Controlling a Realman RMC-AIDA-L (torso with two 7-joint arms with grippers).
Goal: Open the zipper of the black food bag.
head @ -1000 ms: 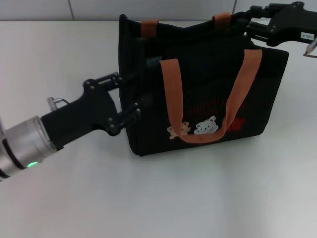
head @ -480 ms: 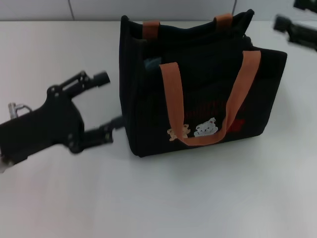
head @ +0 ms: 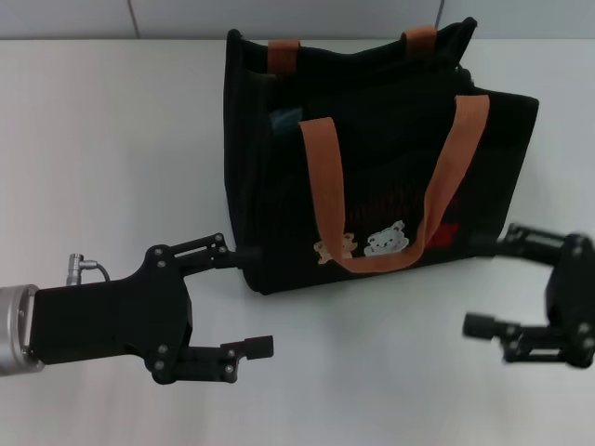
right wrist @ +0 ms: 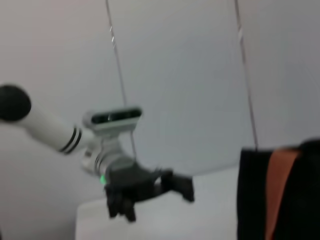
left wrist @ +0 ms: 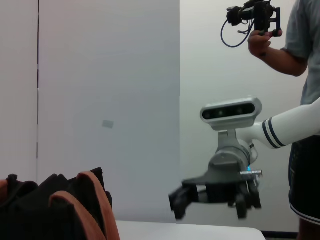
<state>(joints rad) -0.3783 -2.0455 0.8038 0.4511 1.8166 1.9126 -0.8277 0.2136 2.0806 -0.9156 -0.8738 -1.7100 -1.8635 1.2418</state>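
The black food bag stands upright at the middle back of the table, its mouth gaping and its orange handles hanging down the front over the bear patches. The zipper is too dark against the fabric to make out. My left gripper hovers open just off the bag's front left corner, holding nothing. My right gripper is open at the bag's front right corner, also free. The left wrist view shows the bag and the right gripper beyond it. In the right wrist view are the bag and the left gripper.
The white table spreads out in front of the bag and to both sides. Its far edge meets a pale wall. In the left wrist view a person stands past the table holding a camera.
Both grippers have come off the bag. The left one drew back from its left side toward the front, and the right one left the far right top corner for the front right. The bag stayed put.
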